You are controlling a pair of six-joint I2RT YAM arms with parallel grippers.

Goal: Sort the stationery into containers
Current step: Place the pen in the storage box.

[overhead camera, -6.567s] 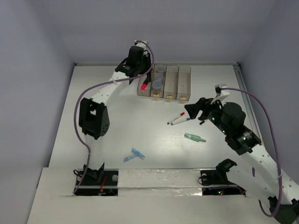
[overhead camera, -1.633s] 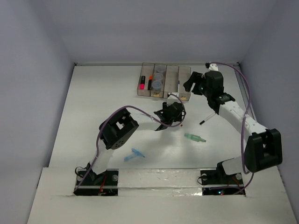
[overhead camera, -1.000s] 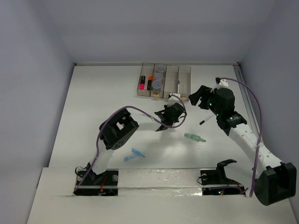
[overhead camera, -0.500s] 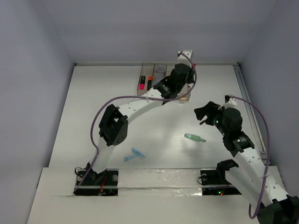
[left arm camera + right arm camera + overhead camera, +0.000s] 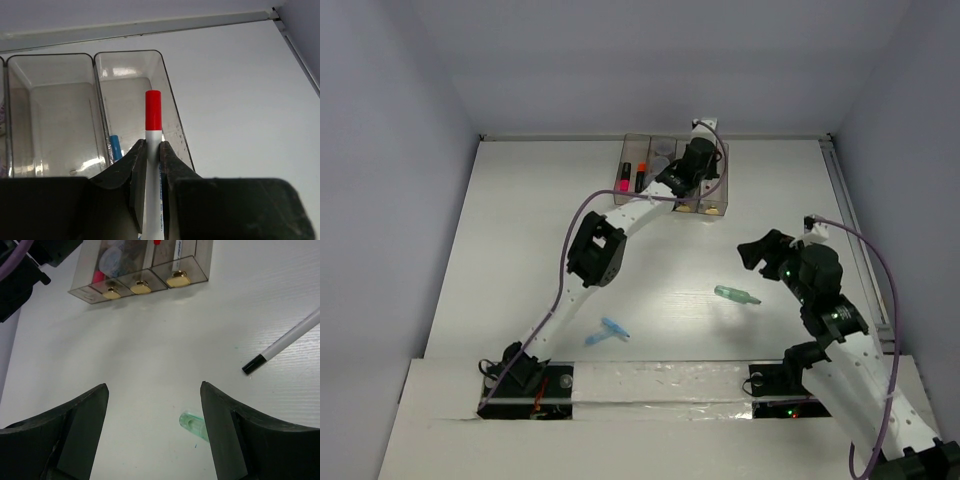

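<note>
White table (image 5: 520, 250). Left gripper (image 5: 152, 148) clamps red-capped pen (image 5: 153, 112) over rightmost bin (image 5: 172, 120); 1 blue-capped pen (image 5: 115, 146) lies inside. Right gripper (image 5: 152, 386) wide apart above table, near green piece (image 5: 192, 424).

The row of bins (image 5: 716, 198) stands at the far middle of the tabletop (image 5: 520, 250). Markers (image 5: 624, 182) lie in its leftmost bin, jars (image 5: 114, 259) in the next. A loose pen (image 5: 285, 342) lies front-right of the row, with a small piece (image 5: 736, 295) nearer. Another piece (image 5: 608, 331) lies well before the row, slightly left.
</note>
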